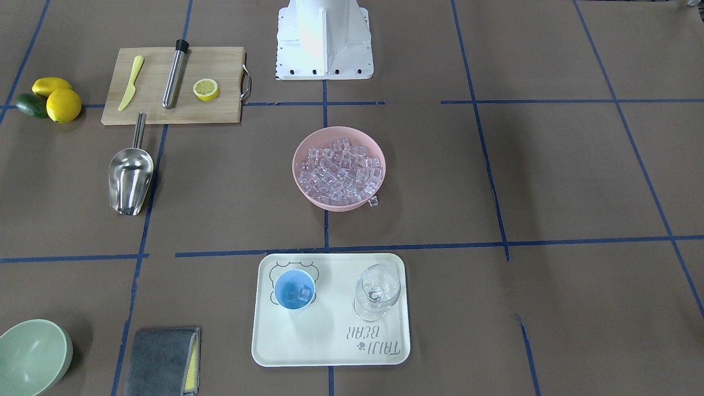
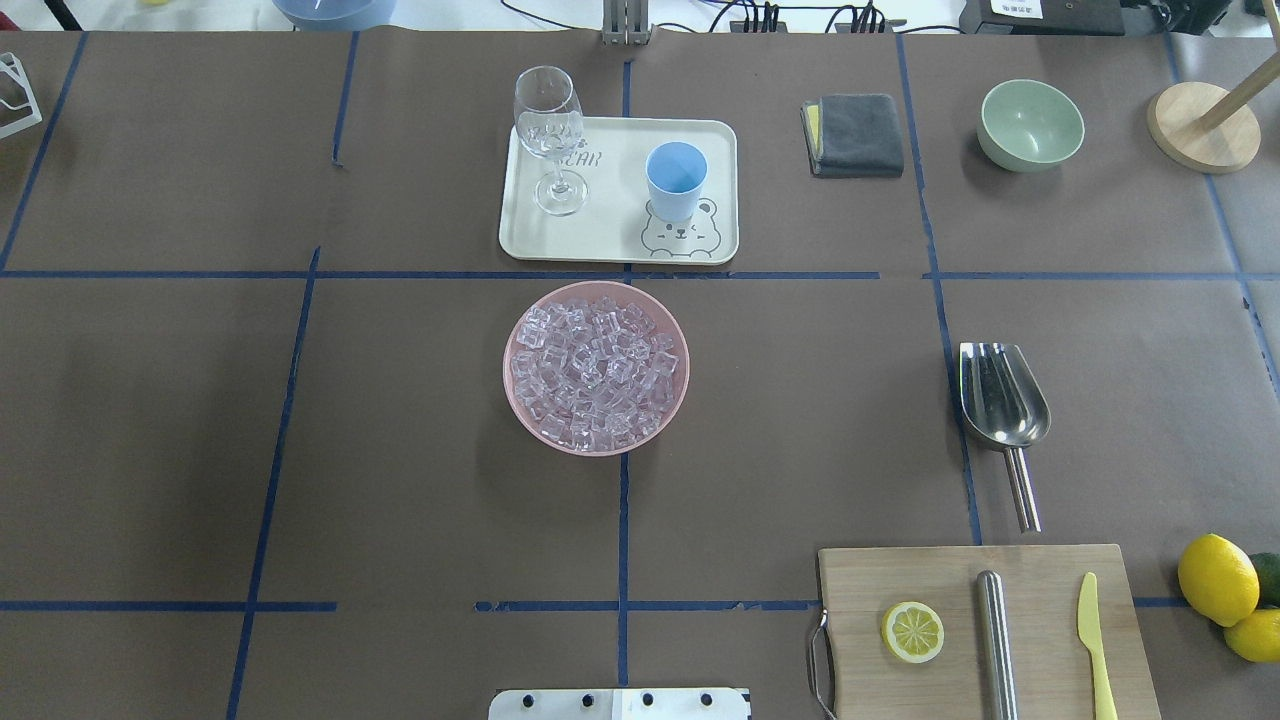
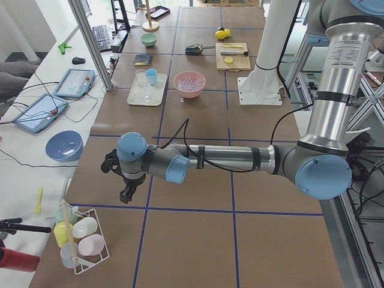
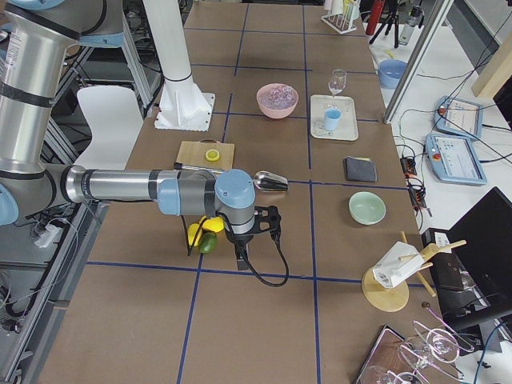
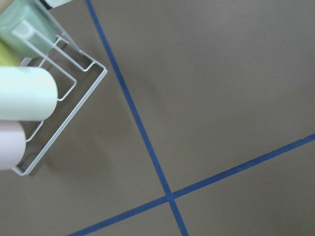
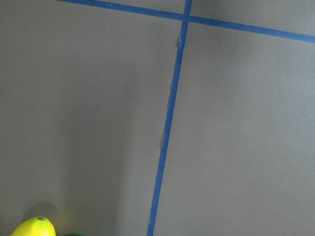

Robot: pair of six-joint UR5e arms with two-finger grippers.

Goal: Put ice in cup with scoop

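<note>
The ice (image 1: 341, 168) fills a pink bowl (image 2: 520, 400) at the table's middle. One loose cube (image 1: 373, 201) lies beside the bowl. The light-blue cup (image 1: 295, 290) stands upright on a cream tray (image 1: 330, 341) and holds a few cubes. The steel scoop (image 1: 130, 176) lies flat on the table, also in the overhead view (image 2: 1002, 400). My left gripper (image 3: 126, 195) hangs over the table's left end, far from all of these. My right gripper (image 4: 240, 258) hangs near the lemons at the right end. Both are open.
A cutting board (image 2: 1040, 570) holds a lemon half (image 2: 912, 631), a steel cylinder (image 2: 995, 640) and a yellow knife (image 2: 1094, 640). A stemmed glass (image 2: 550, 135) stands on the tray. A grey cloth (image 2: 855, 133), a green bowl (image 2: 1030, 123), lemons (image 2: 1217, 578) and a wire rack (image 5: 64, 93) stand at the edges.
</note>
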